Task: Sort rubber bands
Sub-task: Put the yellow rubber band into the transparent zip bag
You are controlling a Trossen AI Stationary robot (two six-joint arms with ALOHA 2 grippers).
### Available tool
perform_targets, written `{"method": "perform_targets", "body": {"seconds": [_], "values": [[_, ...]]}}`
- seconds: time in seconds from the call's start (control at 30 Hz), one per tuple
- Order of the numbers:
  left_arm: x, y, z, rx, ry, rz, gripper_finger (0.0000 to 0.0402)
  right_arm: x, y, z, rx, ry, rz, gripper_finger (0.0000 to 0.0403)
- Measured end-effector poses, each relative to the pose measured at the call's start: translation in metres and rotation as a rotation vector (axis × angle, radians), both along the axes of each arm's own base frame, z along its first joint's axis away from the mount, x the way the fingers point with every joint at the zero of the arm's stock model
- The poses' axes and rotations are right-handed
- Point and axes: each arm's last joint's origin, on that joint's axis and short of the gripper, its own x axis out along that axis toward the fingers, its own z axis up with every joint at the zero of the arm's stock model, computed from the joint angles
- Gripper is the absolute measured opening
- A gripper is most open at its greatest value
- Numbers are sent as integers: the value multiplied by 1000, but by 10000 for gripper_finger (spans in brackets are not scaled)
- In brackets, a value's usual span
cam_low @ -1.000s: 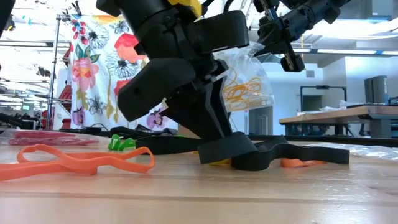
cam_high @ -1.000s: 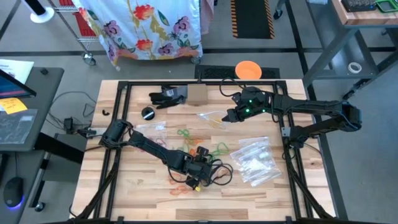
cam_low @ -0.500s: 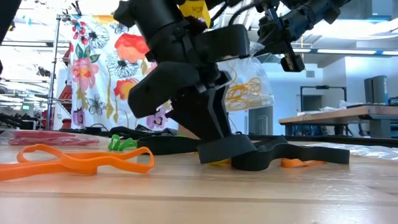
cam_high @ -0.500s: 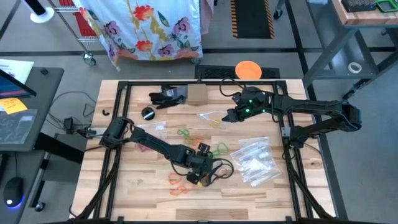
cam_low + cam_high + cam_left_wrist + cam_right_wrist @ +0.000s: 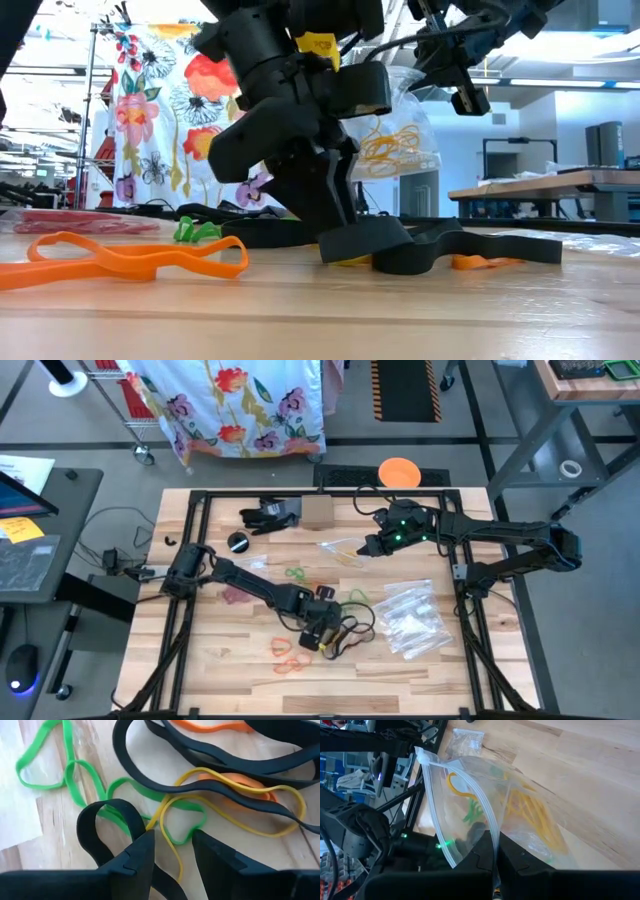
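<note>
While my left gripper (image 5: 172, 847) sits low over the tangle near the front middle of the table (image 5: 230, 660), its fingers (image 5: 142, 852) are parted just a narrow bit, straddling a yellow rubber band (image 5: 235, 802) where it crosses a green rubber band (image 5: 75, 767), tips right at the wood. I can't tell if they're actually pinching anything yet, looks more like touching. Bands themselves are thin floppy loops, kinked and overlapping: from the left wrist cam I count one yellow, what looks like two or three linked green loops, two orange bits (image 5: 205, 727) peeking out under wide black bands (image 5: 150, 765), which drape over the whole mess. From the table-level cam there's a big flat orange band (image 5: 120, 262) lying alone near the camera, and a small green one (image 5: 195, 232) behind it. Overhead shows a few red/orange loops (image 5: 288, 655) just in front of the gripper and green ones (image 5: 297, 573) farther back. My right gripper (image 5: 495, 850) is clamped tight on the edge of a clear zip bag (image 5: 520, 815), held up off the table toward the back right, with yellow bands (image 5: 532, 812) inside. A pile of more clear bags (image 5: 410, 618) lies to the right of the tangle.
</note>
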Motion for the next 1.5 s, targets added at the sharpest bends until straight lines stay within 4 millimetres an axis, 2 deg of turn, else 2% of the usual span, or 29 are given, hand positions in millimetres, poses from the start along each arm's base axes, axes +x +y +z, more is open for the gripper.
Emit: {"method": "perform_targets", "body": {"seconds": [0.2, 0.27, 0.37, 0.4, 0.57, 0.73, 0.8, 1.0, 1.17, 1.33, 1.43, 1.5], "values": [[0, 7, -1, -89, 37, -17, 117, 0, 0, 0, 0, 0, 0, 0], [-3, 8, -2, -93, 70, -19, 89, 0, 0, 0, 0, 0, 0, 0], [-6, 9, -4, -91, 107, -19, 21, 0, 0, 0, 0, 0, 0, 0], [-6, 9, -4, -91, 113, -14, 12, 0, 0, 0, 0, 0, 0, 0], [-8, 6, 1, -80, 131, -10, 2, 0, 0, 0, 0, 1, 0, 0], [-15, -3, 17, -71, 159, -29, 1, 0, 0, 0, 0, 1, 0, 0], [-18, -11, 30, -78, 130, -56, 1, 0, 0, 0, 0, 1, 1, 0], [-39, -30, 90, -114, -12, -130, 0, 0, 0, 0, 0, 2, 1, 0], [-66, -42, 150, -114, -223, -192, 0, 0, 0, 0, 0, 1, 1, 0], [-81, -37, 193, -35, -446, -139, 0, 0, 0, 0, 0, 0, 0, 0], [-84, -29, 207, -14, -521, -124, 0, 0, 0, 0, 0, 0, 0, 0], [-82, -22, 209, -1, -537, -109, 0, 0, 0, 0, 1, 1, 0, 0]]}}
